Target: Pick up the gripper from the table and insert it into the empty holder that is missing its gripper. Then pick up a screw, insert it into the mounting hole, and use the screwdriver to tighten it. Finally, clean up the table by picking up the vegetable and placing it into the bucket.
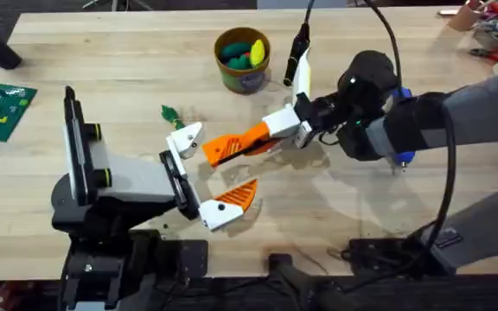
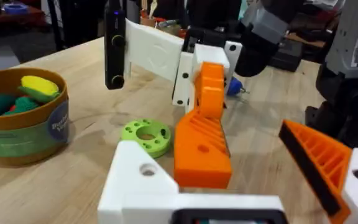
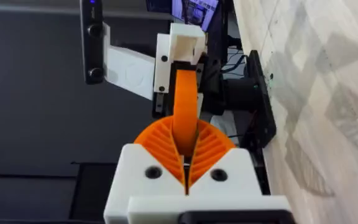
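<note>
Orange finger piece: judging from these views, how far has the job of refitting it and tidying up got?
Done: the orange finger piece is off the table. In hand: the right tool grips it near the left tool's empty holder, not yet seated. Left: seating, screwing, and moving the vegetable, lying on the table, into the bucket.

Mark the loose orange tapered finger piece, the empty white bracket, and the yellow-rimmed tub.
orange tapered finger piece (image 1: 234, 145), overhead view, ribbed mid-body.
empty white bracket (image 1: 184, 138), overhead view, flat face.
yellow-rimmed tub (image 1: 243, 79), overhead view, printed side wall.
</note>
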Robot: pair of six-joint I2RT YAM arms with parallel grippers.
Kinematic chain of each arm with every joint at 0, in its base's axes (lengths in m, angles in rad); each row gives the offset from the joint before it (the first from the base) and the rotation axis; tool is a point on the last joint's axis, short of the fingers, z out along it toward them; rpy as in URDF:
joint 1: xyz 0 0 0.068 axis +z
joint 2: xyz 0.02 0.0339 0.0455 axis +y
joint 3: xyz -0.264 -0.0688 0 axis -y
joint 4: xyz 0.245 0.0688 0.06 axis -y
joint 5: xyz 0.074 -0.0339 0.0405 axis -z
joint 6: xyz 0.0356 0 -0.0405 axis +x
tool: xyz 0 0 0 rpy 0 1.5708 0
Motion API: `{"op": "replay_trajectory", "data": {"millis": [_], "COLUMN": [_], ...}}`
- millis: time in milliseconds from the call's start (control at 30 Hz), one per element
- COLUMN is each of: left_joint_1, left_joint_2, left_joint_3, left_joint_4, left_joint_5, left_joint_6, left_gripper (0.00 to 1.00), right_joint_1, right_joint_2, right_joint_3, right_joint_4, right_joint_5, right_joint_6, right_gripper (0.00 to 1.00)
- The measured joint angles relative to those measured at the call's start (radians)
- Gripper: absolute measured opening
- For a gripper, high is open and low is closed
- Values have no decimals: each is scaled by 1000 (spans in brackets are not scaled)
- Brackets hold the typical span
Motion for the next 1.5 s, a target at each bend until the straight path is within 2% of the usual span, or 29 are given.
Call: {"op": "replay_trajectory", "data": {"millis": [567, 1500], "left_joint_1": [0, 0], "left_joint_2": [0, 0], "left_joint_3": [0, 0], "left_joint_4": [0, 0], "left_joint_5": [0, 0], "left_joint_6": [0, 0], "left_gripper": [986, 986], "right_joint_1": [1, 53], "right_joint_2": [0, 0], "right_joint_3": [29, 59], "right_joint_4": [-17, -46], "right_joint_5": [0, 27], "right_joint_6": [-35, -34], "right_gripper": [15, 17]}}
